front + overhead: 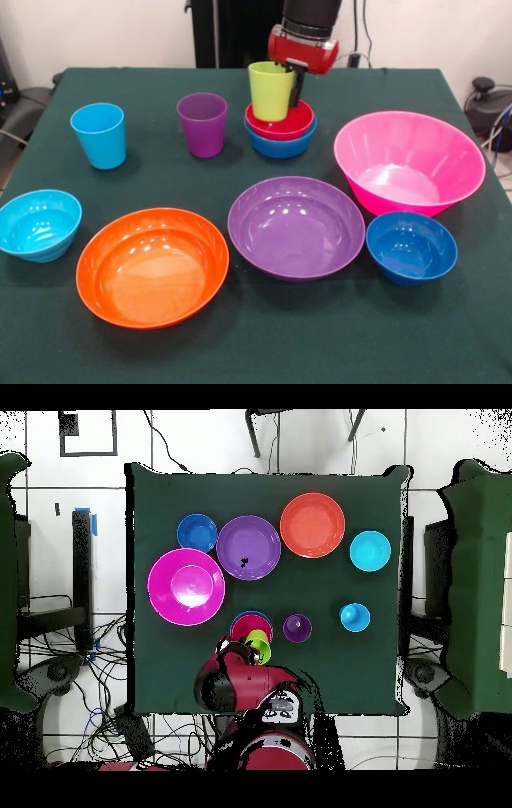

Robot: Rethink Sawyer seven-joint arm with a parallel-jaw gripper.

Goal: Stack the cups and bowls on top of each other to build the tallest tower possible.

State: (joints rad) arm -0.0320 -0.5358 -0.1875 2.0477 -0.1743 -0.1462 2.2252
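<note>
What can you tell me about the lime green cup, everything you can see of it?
The lime green cup is a smooth, glossy plastic tumbler without a handle, tapering toward its base. It leans toward the robot, mouth up, inside the red bowl, which is nested in the blue bowl at the table's far side by the robot. The gripper is at its rim, one dark finger against the cup's outer wall. The purple cup stands apart beside it.

The arm (308, 24) is cut off by the front view's top edge. The lime green cup (270, 90) hides part of the gripper (293, 84); its fingers' spread cannot be told. Overhead, the arm covers part of the red bowl (243, 627).
</note>
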